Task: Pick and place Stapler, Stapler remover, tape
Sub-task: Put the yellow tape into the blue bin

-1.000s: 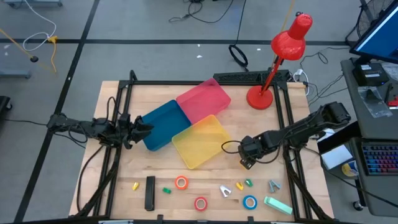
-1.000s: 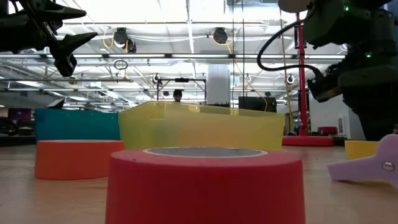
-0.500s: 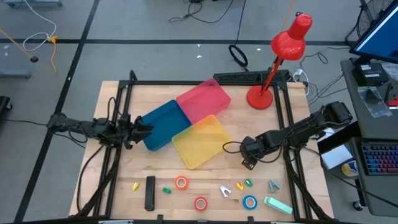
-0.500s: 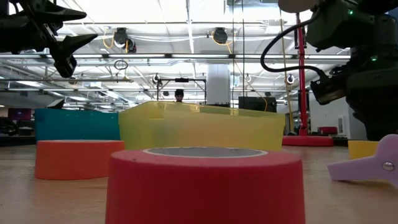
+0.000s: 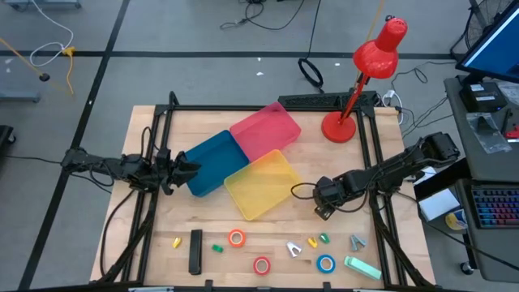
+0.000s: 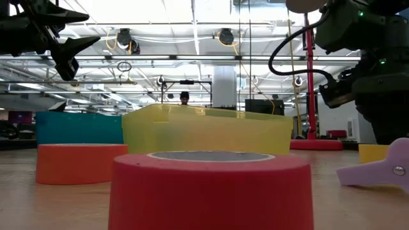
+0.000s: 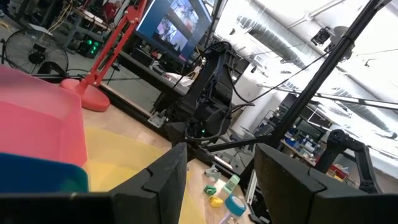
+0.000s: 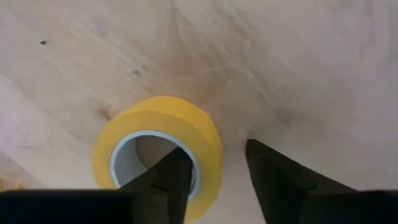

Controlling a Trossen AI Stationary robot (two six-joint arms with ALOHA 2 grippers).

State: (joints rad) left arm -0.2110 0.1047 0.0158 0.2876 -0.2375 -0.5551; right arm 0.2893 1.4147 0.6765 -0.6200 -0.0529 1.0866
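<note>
My right gripper (image 8: pixel 214 163) points down over the yellow tape (image 8: pixel 158 146), which lies flat on the table. It is open, with one finger in the roll's hole and one outside its wall. In the high view the right gripper (image 5: pixel 323 212) hides that roll. Along the near edge lie the orange tape (image 5: pixel 236 238), red tape (image 5: pixel 261 265), blue tape (image 5: pixel 325 263), the black stapler (image 5: pixel 195 251) and the lilac stapler remover (image 5: pixel 293 248). My left gripper (image 5: pixel 185 166) waits open and level at the blue bin's left edge. My right gripper comes at the yellow tape from above, straddling the roll's wall (image 8: pixel 208 146). A strip of bare wood shows between the outer finger (image 8: pixel 273 177) and the wall. Whether the inner finger (image 8: pixel 169 180) touches the pale core I cannot tell. The roll rests flat on the table.
A blue bin (image 5: pixel 209 162), a pink bin (image 5: pixel 265 131) and a yellow bin (image 5: pixel 261 184) stand together mid-table. A red desk lamp (image 5: pixel 339 127) stands at the back right. Small green, yellow and grey pieces and a teal block (image 5: pixel 362 268) lie near the front edge.
</note>
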